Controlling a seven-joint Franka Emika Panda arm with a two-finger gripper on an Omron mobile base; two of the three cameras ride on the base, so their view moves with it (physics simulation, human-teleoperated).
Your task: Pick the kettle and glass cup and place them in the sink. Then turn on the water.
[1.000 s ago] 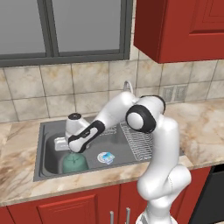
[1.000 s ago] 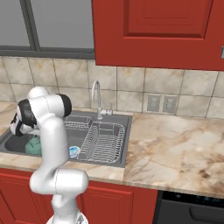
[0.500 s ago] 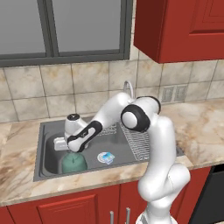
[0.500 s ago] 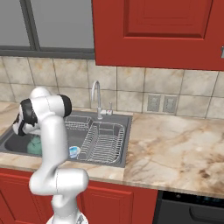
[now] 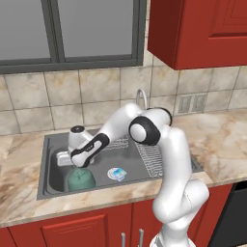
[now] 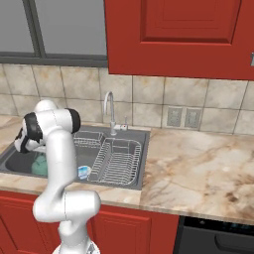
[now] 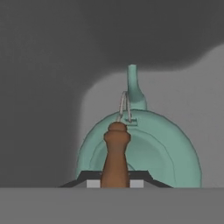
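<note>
The kettle [image 5: 79,179] sits in the sink [image 5: 53,144]; the gripper [image 7: 115,183] seems nearly closed on its handle [image 7: 116,153].

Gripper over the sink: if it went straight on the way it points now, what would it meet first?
Most likely the kettle: in the hand view its brown handle rises between the fingertips, so the gripper would meet that handle first, then the teal lid. Depth is unclear; the handle may already lie between the jaws.
</note>
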